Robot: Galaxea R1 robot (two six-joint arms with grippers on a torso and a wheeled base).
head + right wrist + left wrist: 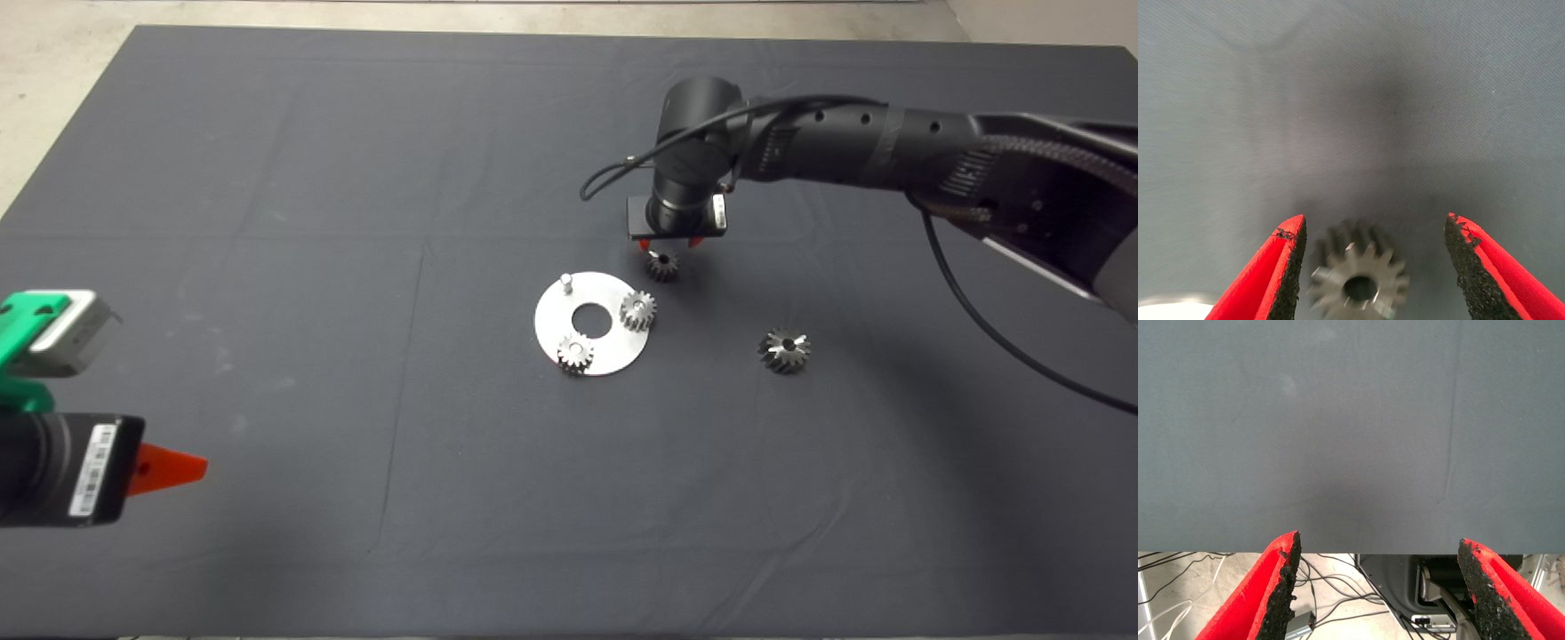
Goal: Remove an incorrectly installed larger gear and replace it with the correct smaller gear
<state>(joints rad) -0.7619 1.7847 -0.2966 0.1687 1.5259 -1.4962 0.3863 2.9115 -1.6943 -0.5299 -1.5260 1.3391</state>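
We find the right gripper [1371, 267] directly above the smaller gear [662, 266], its red fingers [1275, 277] spread wide on either side of the gear with clear gaps, gripping nothing. The gear lies flat on the dark mat [356, 178], just beside the edge of the round metal plate [556, 316], off its far right side. On the plate we note two small gears, one [637, 310] at the right rim and one [575, 353] at the near rim, plus a bare upright pin [565, 282] at the far side. Nothing blocks the pin. The larger gear [784, 349] rests on the mat well to the right of the plate. The left gripper [1378, 593] waits at the mat's near left edge, fingers wide apart and empty; cables [1331, 587] on the floor show beyond the mat.
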